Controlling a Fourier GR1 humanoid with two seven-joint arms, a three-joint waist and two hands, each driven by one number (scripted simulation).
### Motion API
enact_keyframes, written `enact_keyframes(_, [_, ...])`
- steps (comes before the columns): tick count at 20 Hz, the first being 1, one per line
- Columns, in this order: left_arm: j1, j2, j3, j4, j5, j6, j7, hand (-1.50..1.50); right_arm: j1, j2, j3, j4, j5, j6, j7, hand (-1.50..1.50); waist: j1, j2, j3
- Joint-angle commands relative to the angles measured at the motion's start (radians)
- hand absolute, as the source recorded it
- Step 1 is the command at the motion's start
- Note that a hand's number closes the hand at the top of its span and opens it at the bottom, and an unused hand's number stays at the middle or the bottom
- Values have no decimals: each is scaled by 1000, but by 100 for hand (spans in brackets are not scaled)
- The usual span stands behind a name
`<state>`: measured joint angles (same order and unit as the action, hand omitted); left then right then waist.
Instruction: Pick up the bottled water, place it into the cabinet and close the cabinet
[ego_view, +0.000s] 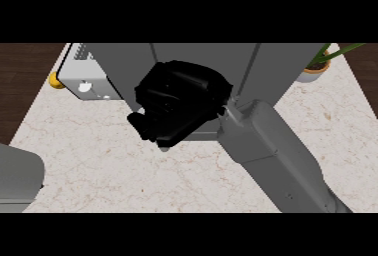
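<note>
the right hand (177, 102) is seen raised in front of the grey cabinet (199, 60) at the far side of the marble counter (111, 170); whether its fingers are open or curled cannot be told. the bottled water cannot be made out. a potted plant (319, 65) is seen far right.

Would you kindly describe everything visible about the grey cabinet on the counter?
The grey cabinet is a plain, matte box standing at the back of the marble counter, between a white appliance and a potted plant. Vertical seams divide its front. The right hand covers its lower middle, so contact and whether it is open are unclear.
</note>
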<state>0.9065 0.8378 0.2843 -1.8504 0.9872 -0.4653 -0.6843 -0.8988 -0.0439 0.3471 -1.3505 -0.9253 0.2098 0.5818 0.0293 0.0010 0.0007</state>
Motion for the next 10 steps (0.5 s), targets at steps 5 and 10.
enact_keyframes(5, [18, -78, 37, -50, -45, -48, 31, -150, -19, -64, -106, 166, 110, 162, -160, 150, -2, 2, 0])
enact_keyframes(10, [-10, -84, 66, 0, -14, -95, 67, -150, -118, -39, -143, 244, 193, 134, -229, 150, -1, 3, -1])
